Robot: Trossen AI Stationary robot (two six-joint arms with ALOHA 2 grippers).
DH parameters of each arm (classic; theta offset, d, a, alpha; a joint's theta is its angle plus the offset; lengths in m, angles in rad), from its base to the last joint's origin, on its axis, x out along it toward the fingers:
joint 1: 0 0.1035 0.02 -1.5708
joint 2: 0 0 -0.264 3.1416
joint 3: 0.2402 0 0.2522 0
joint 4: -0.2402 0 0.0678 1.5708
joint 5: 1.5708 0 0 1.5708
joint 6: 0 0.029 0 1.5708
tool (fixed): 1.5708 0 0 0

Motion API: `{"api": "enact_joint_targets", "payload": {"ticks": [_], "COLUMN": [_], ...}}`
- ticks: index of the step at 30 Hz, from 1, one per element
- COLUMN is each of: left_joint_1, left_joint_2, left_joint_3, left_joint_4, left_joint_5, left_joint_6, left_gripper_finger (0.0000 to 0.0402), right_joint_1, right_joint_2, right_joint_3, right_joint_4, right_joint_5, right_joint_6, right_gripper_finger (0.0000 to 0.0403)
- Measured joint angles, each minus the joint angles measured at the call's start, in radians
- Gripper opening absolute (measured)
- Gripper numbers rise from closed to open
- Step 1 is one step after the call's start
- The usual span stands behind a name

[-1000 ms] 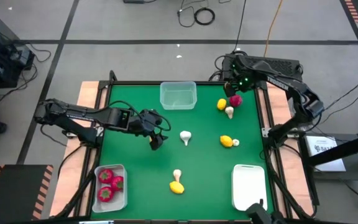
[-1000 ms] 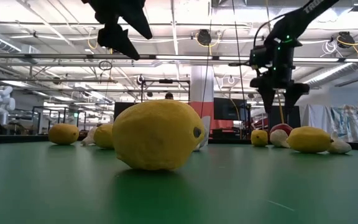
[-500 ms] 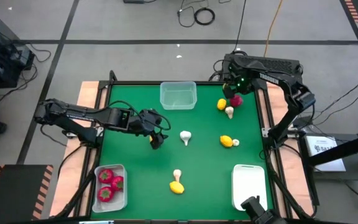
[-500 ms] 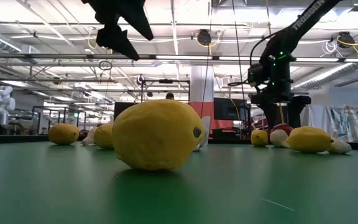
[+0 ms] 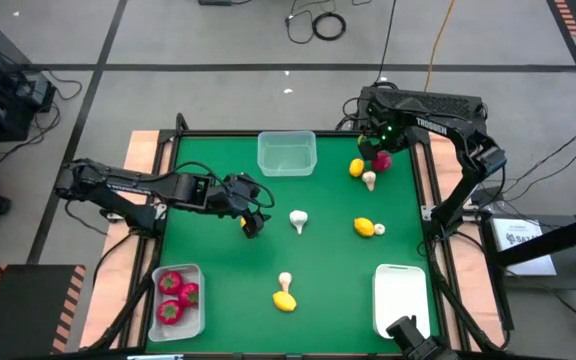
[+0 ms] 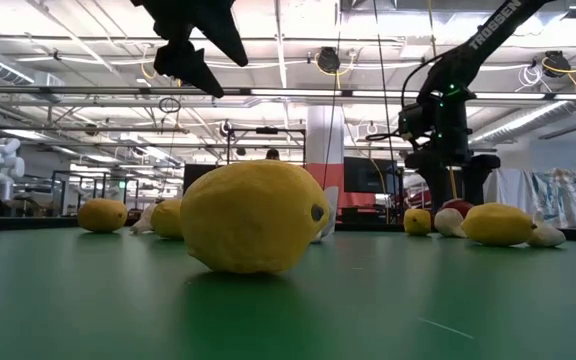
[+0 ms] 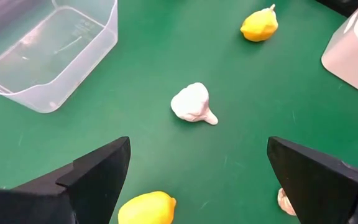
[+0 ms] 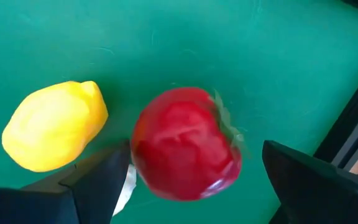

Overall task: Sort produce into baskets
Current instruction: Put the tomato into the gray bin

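My right gripper (image 8: 191, 180) has dropped, fingers spread wide and empty, straddling the round red toy fruit (image 8: 185, 144); grasp comes next. Left gripper (image 7: 197, 180) hovers wide, empty.

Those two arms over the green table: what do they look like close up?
Both are dark, nearly black, jointed arms. The right arm carries white lettering along one link and a small green light near its wrist; thin cables trail along the left arm. Each end effector ends in two flat, wedge-shaped black fingers.
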Motion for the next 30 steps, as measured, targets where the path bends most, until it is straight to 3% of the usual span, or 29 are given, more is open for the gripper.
{"api": "enact_joint_targets", "payload": {"ticks": [11, 21, 30], "left_joint_1": [0.000, 0.000, 0.000], "left_joint_2": [0.000, 0.000, 0.000], "left_joint_3": [0.000, 0.000, 0.000], "left_joint_4": [0.000, 0.001, 0.001], "left_joint_5": [-0.027, -0.027, -0.027], "left_joint_6": [0.000, -0.009, -0.026], "left_gripper_finger": [0.0384, 0.0384, 0.0384], "right_joint_1": [0.003, 0.004, 0.009], "right_joint_2": [-0.002, -0.003, -0.005], "right_joint_3": [-0.126, -0.141, -0.141], "right_joint_4": [0.097, 0.213, 0.220], "right_joint_5": [0.000, 0.005, 0.005], "right_joint_6": [0.017, 0.041, 0.043], "right_gripper_finger": [0.0356, 0.0356, 0.0311]}}
